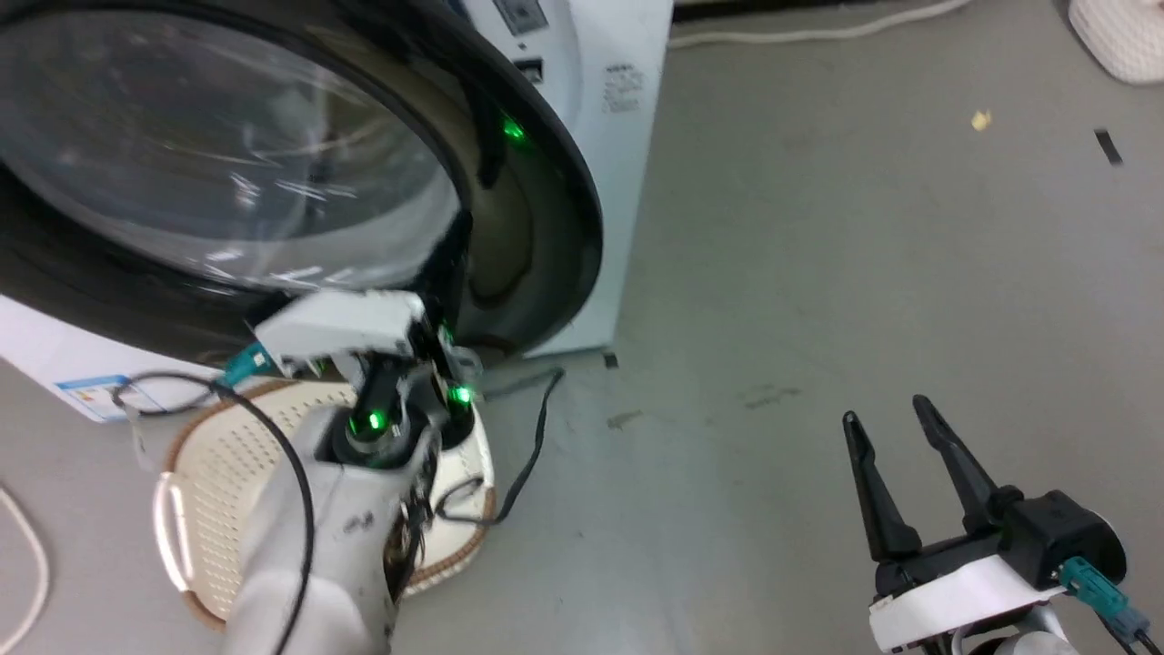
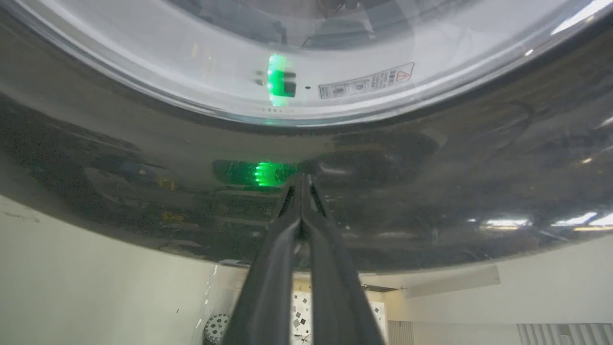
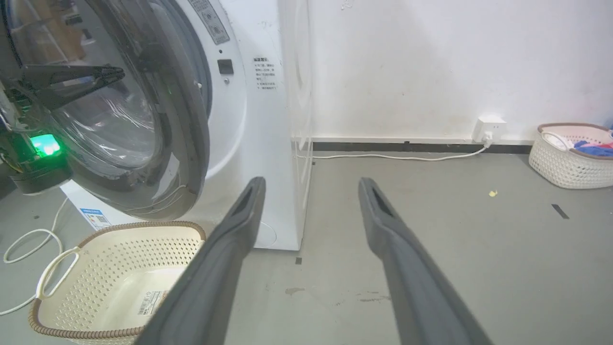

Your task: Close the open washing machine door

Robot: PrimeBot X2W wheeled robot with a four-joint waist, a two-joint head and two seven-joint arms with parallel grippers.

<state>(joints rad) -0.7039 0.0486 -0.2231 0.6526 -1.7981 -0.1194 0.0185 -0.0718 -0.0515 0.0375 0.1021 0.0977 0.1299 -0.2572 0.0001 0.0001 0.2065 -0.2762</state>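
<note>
Grey floor [image 1: 818, 273] by the washing machine [image 3: 268, 143]: the left gripper [image 2: 301, 179], pinched shut and empty, meets its ajar washing machine door [image 1: 566, 209], apparently to push; the right gripper [image 1: 896, 428] hangs spread, empty, well apart.

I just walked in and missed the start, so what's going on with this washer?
The robot's left gripper, fingers shut, has its tips at the black frame of the washing machine door, apparently pushing it. The door stands ajar from the washing machine. The right gripper hangs open over the floor, holding nothing.

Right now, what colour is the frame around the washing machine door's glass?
Glossy black. The washing machine door shows best in the head view.
</note>
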